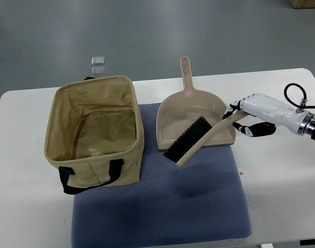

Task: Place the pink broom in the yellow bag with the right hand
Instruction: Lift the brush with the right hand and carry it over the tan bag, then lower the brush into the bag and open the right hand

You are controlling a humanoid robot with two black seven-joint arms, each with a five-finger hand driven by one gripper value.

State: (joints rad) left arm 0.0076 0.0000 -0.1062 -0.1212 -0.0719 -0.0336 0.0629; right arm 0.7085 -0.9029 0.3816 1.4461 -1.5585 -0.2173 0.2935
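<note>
The pink broom (198, 140), a hand brush with black bristles and a pale pink handle, hangs tilted above the blue mat, bristle end low and to the left. My right hand (241, 114) comes in from the right edge and is shut on the handle's far end. The brush head overlaps the front edge of the pink dustpan (191, 118). The yellow bag (93, 129), an open tan fabric bin with black handles, stands on the left part of the mat, a short way left of the brush. The left arm does not show.
A blue-grey mat (162, 206) covers the white table's (281, 186) middle. The dustpan's handle points away from me. Two small clear items (98, 65) lie on the floor beyond the table's far edge.
</note>
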